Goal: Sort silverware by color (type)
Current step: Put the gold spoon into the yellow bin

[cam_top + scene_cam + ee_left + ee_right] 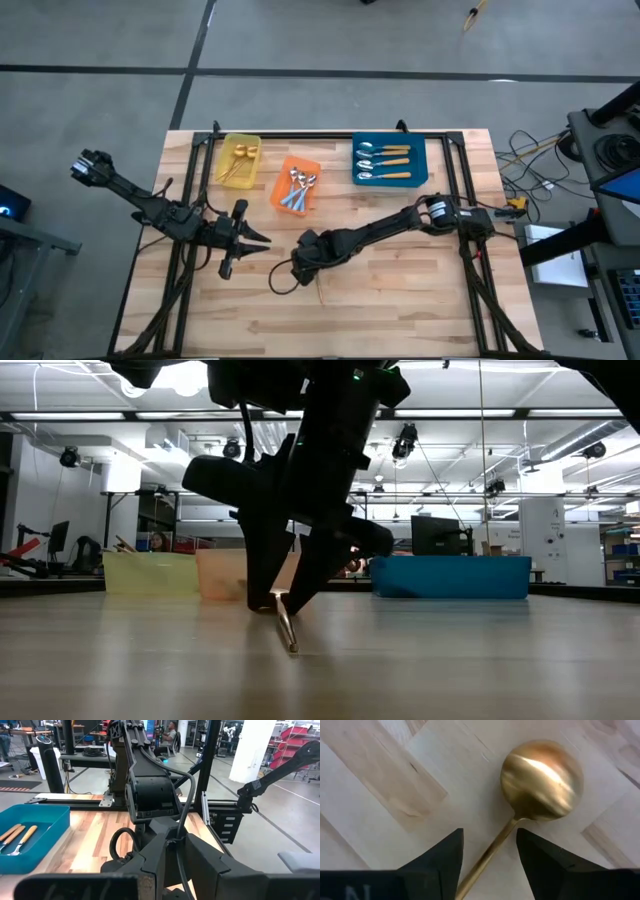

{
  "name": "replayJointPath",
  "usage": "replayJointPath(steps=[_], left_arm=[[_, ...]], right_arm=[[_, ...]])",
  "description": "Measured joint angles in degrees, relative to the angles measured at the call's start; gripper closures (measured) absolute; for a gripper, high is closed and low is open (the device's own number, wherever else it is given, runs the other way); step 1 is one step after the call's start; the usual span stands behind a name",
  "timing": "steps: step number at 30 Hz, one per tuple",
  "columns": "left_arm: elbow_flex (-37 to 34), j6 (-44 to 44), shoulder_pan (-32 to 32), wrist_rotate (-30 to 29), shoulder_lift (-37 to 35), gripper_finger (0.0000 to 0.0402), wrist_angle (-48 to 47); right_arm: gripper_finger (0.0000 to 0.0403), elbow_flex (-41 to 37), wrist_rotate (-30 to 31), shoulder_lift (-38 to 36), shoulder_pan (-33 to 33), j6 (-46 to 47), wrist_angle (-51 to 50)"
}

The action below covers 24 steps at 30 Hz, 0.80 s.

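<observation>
A gold spoon [540, 775] lies flat on the wooden table near its middle, bowl away from my right wrist; the low view shows it as a thin slanted bar [287, 628]. My right gripper [490, 855] is open and points steeply down over it, one finger on either side of the handle just behind the bowl, without touching it. In the high view this gripper [305, 262] is at the table's centre. My left gripper [262, 242] waits open over the left side of the table, pointing level toward the right.
Three bins stand along the far edge. The yellow bin [239, 160] holds gold spoons, the orange bin [296, 186] holds blue-handled spoons, and the blue bin [389, 160] holds orange-handled spoons. Dark frame rails run along the table's left, right and far sides.
</observation>
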Motion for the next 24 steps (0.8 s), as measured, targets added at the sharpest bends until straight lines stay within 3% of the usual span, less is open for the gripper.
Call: replayJointPath(steps=[10, 24], left_arm=[[0.0, -0.3, -0.1, 0.0, 0.0, 0.0342, -0.3], [0.0, -0.4, 0.0, 0.0, 0.0, 0.0342, -0.4]], right_arm=[[0.0265, -0.4, 1.6, 0.2, 0.1, -1.1, -0.8], [0.0369, -0.5, 2.2, 0.3, 0.1, -3.2, -1.7]])
